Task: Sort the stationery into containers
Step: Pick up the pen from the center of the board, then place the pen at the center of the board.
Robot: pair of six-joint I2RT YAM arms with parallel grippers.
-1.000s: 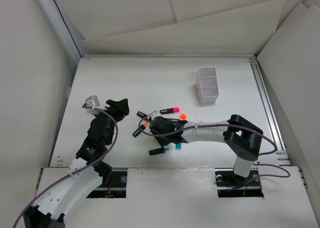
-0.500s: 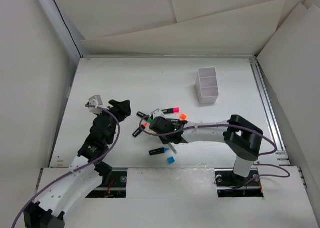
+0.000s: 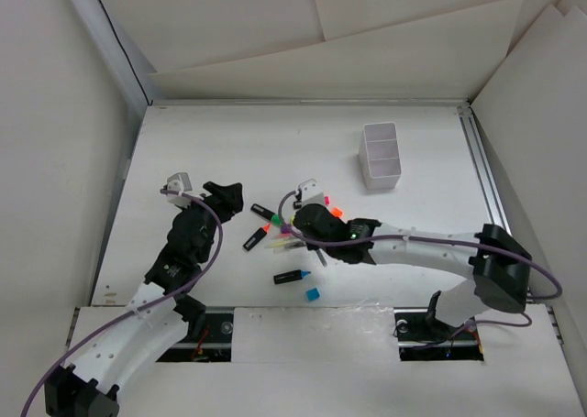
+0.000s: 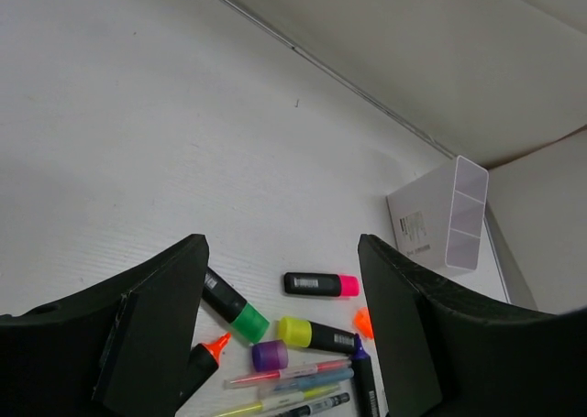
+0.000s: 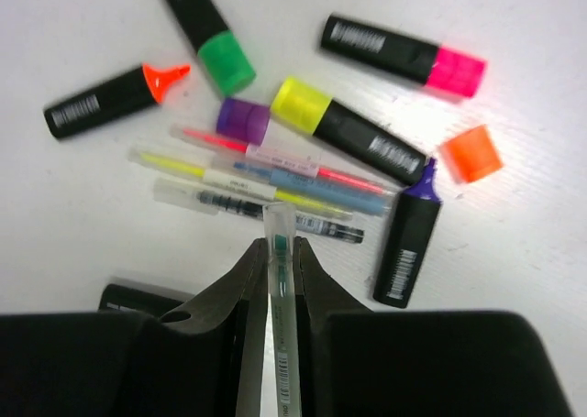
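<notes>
Pinching a clear thin pen [image 5: 279,223] between the closed-in fingers of my right end effector [image 5: 278,257], I hold it above the tabletop [image 5: 73,32]. Other thin pens [image 5: 266,183] and highlighters [image 5: 353,128] lie just ahead of it. My left end effector [image 4: 280,330] stands open, gripping nothing. The white box [image 4: 440,217] sits well ahead, to its right.

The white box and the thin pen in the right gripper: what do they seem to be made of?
The white box is probably plastic, smooth and rather matte: thin even walls with moulded dividers. The thin pen in the right gripper is likely clear glossy plastic: a green core shows through its barrel.
</notes>
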